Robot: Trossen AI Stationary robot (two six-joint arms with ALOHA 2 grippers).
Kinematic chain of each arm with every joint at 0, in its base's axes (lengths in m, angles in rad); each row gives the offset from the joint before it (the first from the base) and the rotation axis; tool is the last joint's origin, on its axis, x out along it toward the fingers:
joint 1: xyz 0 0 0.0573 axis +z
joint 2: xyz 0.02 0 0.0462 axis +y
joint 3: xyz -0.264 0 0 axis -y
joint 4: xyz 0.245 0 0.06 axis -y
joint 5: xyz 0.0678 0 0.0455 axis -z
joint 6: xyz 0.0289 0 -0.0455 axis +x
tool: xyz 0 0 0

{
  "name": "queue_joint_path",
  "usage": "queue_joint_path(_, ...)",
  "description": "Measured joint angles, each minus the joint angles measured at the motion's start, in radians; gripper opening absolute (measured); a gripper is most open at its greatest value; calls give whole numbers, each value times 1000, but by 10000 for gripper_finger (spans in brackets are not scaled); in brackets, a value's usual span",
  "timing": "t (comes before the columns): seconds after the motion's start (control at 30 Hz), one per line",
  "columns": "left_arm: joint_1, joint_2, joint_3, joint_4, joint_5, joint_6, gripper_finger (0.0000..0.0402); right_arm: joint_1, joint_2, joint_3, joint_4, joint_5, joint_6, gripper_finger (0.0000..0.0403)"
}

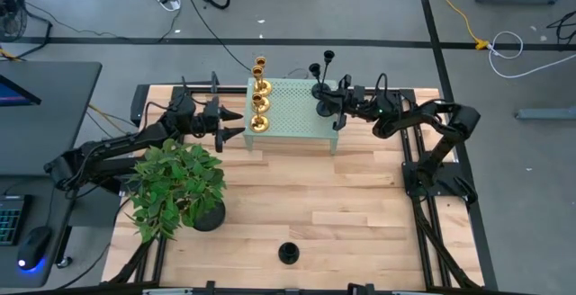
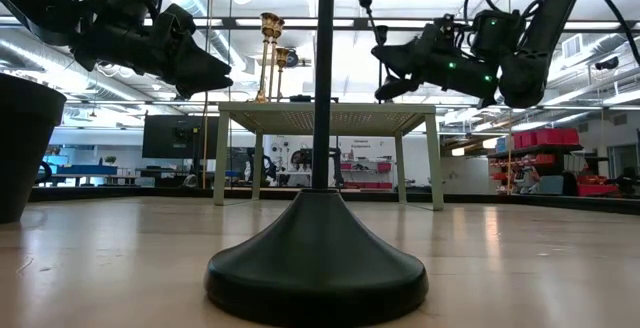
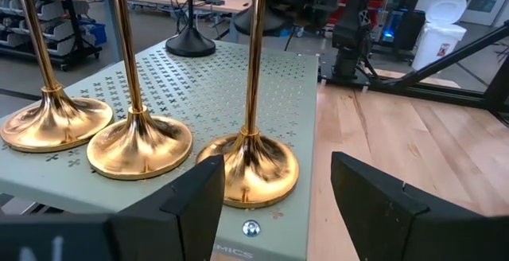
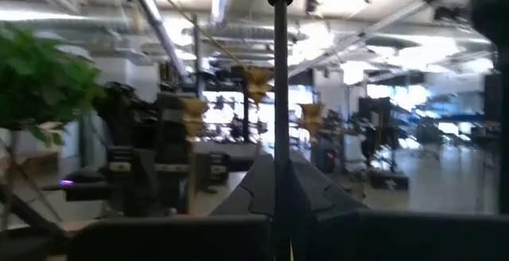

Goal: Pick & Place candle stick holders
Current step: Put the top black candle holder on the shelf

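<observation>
Three gold candle holders (image 1: pixel 259 97) stood in row along left edge of pale green stand (image 1: pixel 292 115) at bench (image 1: pixel 315 214) far edge. Left gripper (image 3: pixel 274 193) hovered beside nearest gold base, jaws open, empty. Right gripper (image 1: pixel 340 106) at stand's right edge, jaws clamped on black candle holder (image 1: pixel 322 84) stem. Another black candle holder (image 1: pixel 288 253) stood near bench front edge. Potted plant (image 1: pixel 175 187) near left edge.

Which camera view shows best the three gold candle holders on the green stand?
The left wrist view: their three round bases and stems fill it, close up. The high view shows them as a small row from above. The low view shows only distant tops; the right wrist view, blurred shapes.
</observation>
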Motion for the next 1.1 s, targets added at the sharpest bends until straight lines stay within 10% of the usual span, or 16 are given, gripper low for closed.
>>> queue_joint_path(1.1,0,0,0,-15,-8,-1,231,9,138,34,23,39,-54,4)
